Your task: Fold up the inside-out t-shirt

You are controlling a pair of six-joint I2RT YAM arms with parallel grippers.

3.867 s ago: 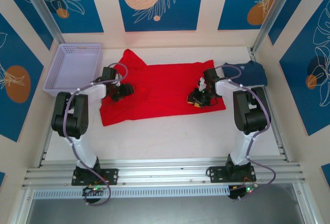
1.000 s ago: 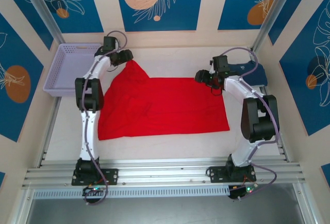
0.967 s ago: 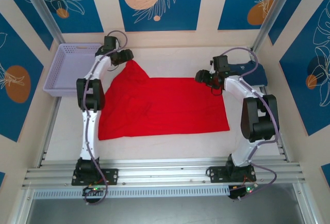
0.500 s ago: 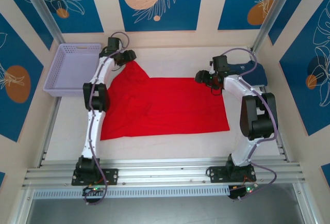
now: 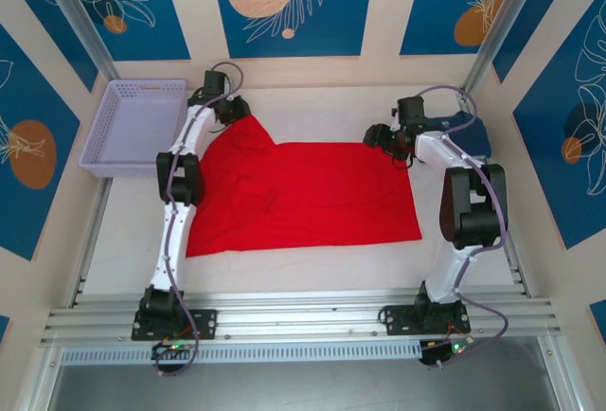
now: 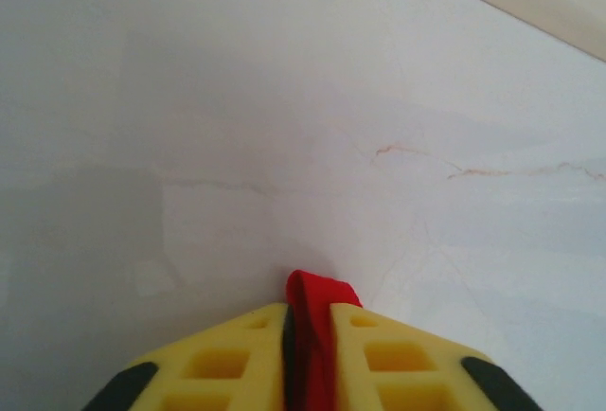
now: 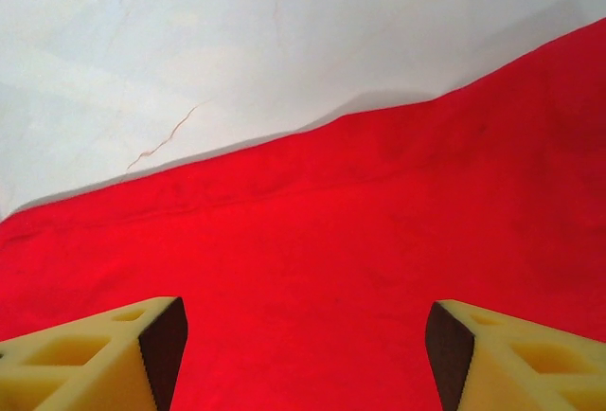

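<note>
Left wrist cam shows left tool (image 6: pixel 309 321) clamped on the red t-shirt (image 6: pixel 320 290), overhead does too; right tool (image 7: pixel 305 326) sits wide open, empty

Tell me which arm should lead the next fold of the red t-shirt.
Left. The left end effector is shut on the far corner of the red t-shirt. The right end effector hangs open over the far edge, gripping nothing.

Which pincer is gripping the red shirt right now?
The left pincer, shut on a fold of the red t-shirt; the right pincer hovers open above the cloth.
</note>
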